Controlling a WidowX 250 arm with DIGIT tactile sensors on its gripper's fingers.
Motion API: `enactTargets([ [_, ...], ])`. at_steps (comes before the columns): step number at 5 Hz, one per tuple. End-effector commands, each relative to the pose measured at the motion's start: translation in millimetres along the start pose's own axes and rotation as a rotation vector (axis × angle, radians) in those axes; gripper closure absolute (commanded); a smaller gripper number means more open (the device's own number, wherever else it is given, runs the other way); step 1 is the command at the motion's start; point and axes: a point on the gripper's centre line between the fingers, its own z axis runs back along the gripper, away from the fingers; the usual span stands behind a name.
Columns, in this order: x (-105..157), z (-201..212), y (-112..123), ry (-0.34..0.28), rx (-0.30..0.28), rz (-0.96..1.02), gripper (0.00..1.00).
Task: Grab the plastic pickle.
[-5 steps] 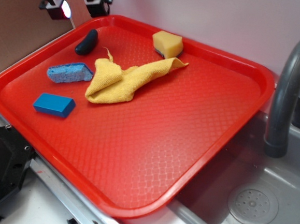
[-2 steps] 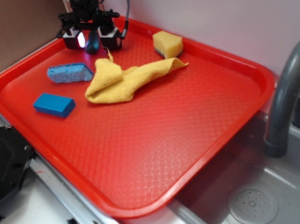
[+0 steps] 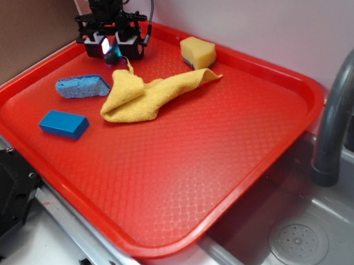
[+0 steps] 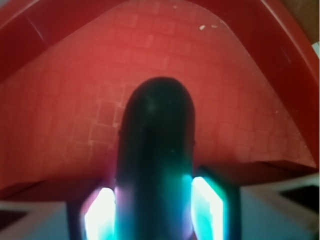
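The plastic pickle (image 3: 113, 55), dark and glossy, lies in the far left corner of the red tray (image 3: 223, 173). My gripper (image 3: 112, 49) stands down over it with a finger on each side, so little of the pickle shows in the exterior view. In the wrist view the pickle (image 4: 156, 150) fills the gap of my gripper (image 4: 156, 212). Both glowing pads (image 4: 100, 215) press against its sides. The gripper is shut on the pickle, which still rests on the tray floor.
A yellow cloth (image 3: 143, 93) lies just right of the gripper, and a blue sponge (image 3: 81, 87) and blue block (image 3: 63, 124) lie nearer. A yellow sponge (image 3: 197, 51) sits at the back. The tray's rim and a brown wall (image 3: 26, 28) are close by. A grey faucet (image 3: 338, 108) and sink (image 3: 303, 241) are at right.
The gripper came down from above the tray's corner onto the pickle, and its fingers have drawn together against the pickle's sides.
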Motion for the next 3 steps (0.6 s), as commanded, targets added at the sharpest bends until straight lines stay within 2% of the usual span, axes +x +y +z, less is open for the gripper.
enactTargets([
  [1, -15, 48, 3, -0.063, 0.049, 0.037, 1.0],
  [2, -39, 100, -23, -0.032, -0.092, -0.063, 1.0],
  [3, -67, 152, -47, -0.092, -0.123, -0.178, 1.0],
])
